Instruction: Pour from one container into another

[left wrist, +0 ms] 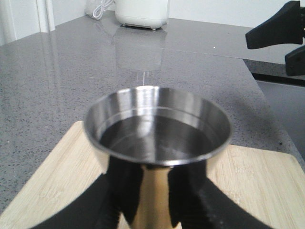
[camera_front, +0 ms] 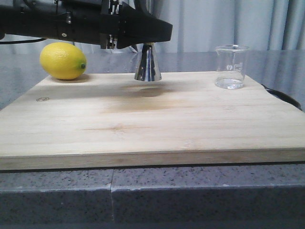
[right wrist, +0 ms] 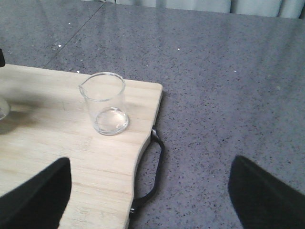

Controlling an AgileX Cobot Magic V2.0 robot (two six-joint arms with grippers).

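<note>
Gripping the jigger [left wrist: 157,143] at its waist, left gripper [left wrist: 155,200] holds it above the board [camera_front: 152,124]. Right gripper [right wrist: 147,200] spread wide, near the upright beaker [right wrist: 105,102].

Mirror-polished steel jigger [camera_front: 147,67]; clear smooth glass beaker [camera_front: 231,67]; pale matt wooden board [camera_front: 152,119]; glossy speckled stone table [right wrist: 228,71]; waxy dimpled lemon [camera_front: 63,60]; matt black fingers [left wrist: 121,191].

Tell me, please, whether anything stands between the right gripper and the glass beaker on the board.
Nothing visible does. The right gripper is open, and only the cutting board, its black handle and some stone table lie between it and the beaker. The lemon sits far left.
</note>
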